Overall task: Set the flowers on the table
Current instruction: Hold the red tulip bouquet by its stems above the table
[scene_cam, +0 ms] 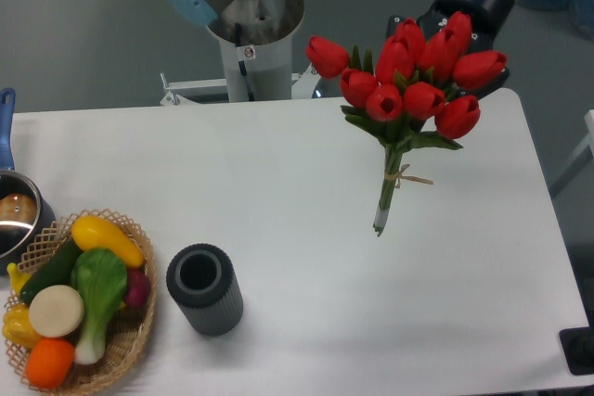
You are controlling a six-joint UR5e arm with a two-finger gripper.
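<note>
The flowers (pixel 408 81), a bunch of red tulips with green leaves and twine round the stems, hang in the air over the back right part of the white table (pixel 306 183). The blooms are up and toward the back. The stem ends (pixel 380 224) point down at the tabletop and float above it. My gripper (pixel 434 20) is behind the blooms at the top right, and its black body shows between the tulip heads. The fingers are hidden by the flowers. The bunch stays up in the gripper's hold.
A black ribbed cylinder vase (pixel 204 289) stands at the front left. A wicker basket (pixel 139 340) of vegetables sits at the front left corner. A metal pot (pixel 14 220) is at the left edge. The arm's base (pixel 251 34) stands behind the table.
</note>
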